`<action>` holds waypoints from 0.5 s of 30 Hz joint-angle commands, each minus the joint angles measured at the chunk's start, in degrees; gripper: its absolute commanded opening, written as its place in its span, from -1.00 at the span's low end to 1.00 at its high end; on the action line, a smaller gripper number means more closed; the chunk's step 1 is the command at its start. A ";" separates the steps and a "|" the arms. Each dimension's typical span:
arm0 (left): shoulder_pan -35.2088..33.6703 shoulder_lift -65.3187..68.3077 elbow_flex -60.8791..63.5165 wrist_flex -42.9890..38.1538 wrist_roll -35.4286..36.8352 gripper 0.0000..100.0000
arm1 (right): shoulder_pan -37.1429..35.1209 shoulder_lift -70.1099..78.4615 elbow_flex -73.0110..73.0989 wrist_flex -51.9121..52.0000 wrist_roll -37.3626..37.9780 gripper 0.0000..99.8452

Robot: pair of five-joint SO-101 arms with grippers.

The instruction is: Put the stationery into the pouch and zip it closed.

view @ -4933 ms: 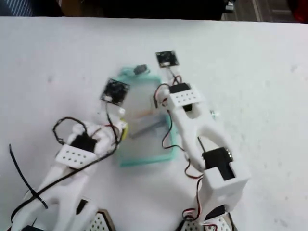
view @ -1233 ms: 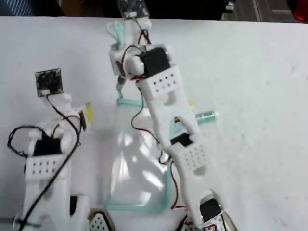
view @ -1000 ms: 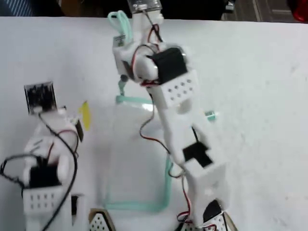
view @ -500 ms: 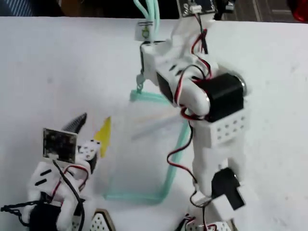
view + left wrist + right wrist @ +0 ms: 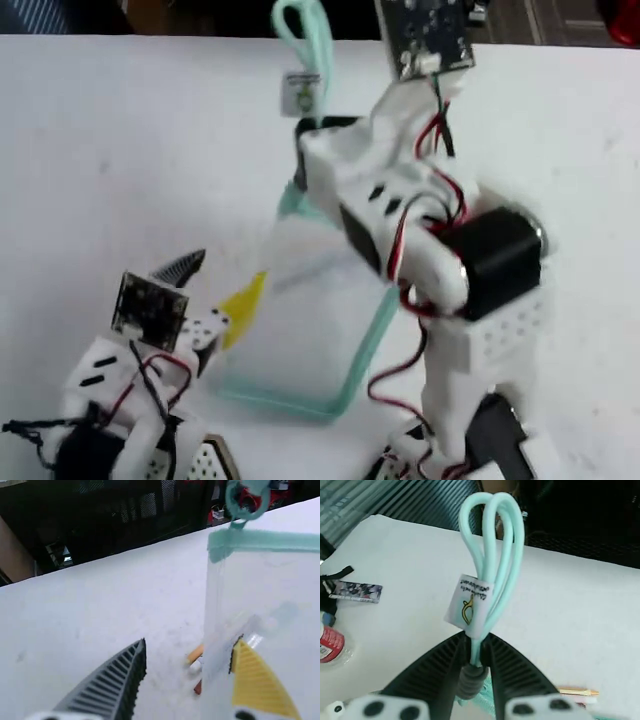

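Within clenched right claw (image 5: 476, 647), pouch loop (image 5: 492, 597)

- The pouch (image 5: 300, 330) is clear, glossy plastic film with matt mint-green edging.
- Its cord loop (image 5: 492, 540) is smooth and faintly shiny, and the tag (image 5: 472, 602) looks like paper.
- The right gripper (image 5: 475, 647) has black, matt, ribbed plastic fingers (image 5: 515, 672).
- The left gripper (image 5: 191, 645) has ribbed plastic fingers (image 5: 112, 682), one grey and one yellow.
- The worktop (image 5: 120, 150) is white and matt.

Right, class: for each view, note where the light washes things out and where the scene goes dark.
High view: the table is brightly lit, and the clear pouch carries a pale sheen. Left wrist view: the pouch wall is whitened by reflection, the room behind dark. Right wrist view: the cord loop stands bright against a dark background.
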 commanded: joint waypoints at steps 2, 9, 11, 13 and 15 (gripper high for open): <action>5.76 -0.04 -6.33 4.57 -2.29 -0.42 | -6.20 -6.20 0.18 1.10 7.30 -0.97; 12.35 -0.04 -5.89 4.48 -3.43 -0.42 | -8.66 -12.26 0.53 1.10 10.11 -0.97; 12.35 -0.04 -5.89 4.48 -3.34 -0.42 | -8.75 -13.49 1.76 1.19 10.11 -0.97; 12.35 -0.04 -5.89 4.48 -3.34 -0.42 | -8.75 -15.60 4.31 1.19 10.02 -0.97; 12.53 -0.04 -5.89 4.04 -3.08 -0.42 | -9.19 -17.98 8.09 1.10 10.11 -0.97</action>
